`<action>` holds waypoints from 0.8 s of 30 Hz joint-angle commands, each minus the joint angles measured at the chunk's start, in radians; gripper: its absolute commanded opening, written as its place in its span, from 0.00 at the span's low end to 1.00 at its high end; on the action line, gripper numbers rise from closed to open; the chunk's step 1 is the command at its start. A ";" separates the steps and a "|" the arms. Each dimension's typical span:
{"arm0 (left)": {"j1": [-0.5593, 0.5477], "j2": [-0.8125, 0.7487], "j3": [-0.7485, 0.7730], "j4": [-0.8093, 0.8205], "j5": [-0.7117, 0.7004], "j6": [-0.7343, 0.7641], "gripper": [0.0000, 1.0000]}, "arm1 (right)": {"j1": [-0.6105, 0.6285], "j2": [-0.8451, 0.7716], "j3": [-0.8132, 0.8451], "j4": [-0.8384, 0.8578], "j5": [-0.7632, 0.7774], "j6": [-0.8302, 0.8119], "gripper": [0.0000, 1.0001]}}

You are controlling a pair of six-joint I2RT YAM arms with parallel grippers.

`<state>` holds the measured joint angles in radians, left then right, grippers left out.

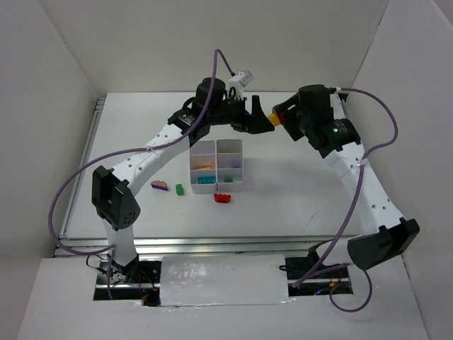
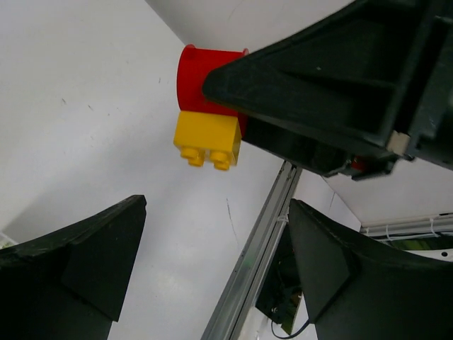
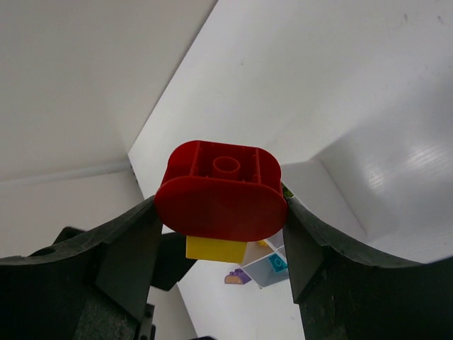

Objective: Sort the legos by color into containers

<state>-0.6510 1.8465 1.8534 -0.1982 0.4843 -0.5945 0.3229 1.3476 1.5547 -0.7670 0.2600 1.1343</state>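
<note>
Two joined legos, red brick [image 3: 221,191] and yellow brick [image 2: 207,138]: likely light, rigid, slick. Red clamped in right fingers [image 3: 106,283]; left fingers [image 2: 71,269] apart, best pinching yellow's flat sides.

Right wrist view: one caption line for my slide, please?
Right gripper clamps a red brick with a yellow brick attached.

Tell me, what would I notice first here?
A big red lego with a yellow brick stuck to it, pinched in the right fingers in mid-air. The left fingers gape open right beside it. In the middle sits the white containers block, with a green brick lying loose nearby.
</note>
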 commanded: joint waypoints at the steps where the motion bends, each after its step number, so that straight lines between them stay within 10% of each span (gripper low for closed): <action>1: -0.009 0.002 0.040 0.080 0.031 -0.013 0.94 | 0.031 -0.044 0.024 0.061 0.019 0.016 0.00; 13: -0.009 -0.012 0.033 0.065 0.022 0.021 0.72 | 0.133 -0.088 -0.031 0.167 0.032 0.019 0.00; 20: -0.010 -0.030 0.026 0.056 0.027 0.041 0.00 | 0.133 -0.085 -0.044 0.167 0.041 0.013 0.00; 24: -0.007 -0.046 0.018 0.034 0.027 0.071 0.00 | 0.117 -0.062 -0.039 0.130 0.065 -0.010 0.00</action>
<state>-0.6537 1.8553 1.8717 -0.1818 0.4957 -0.5686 0.4515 1.2823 1.5040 -0.6392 0.2665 1.1446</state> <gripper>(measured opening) 0.484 0.710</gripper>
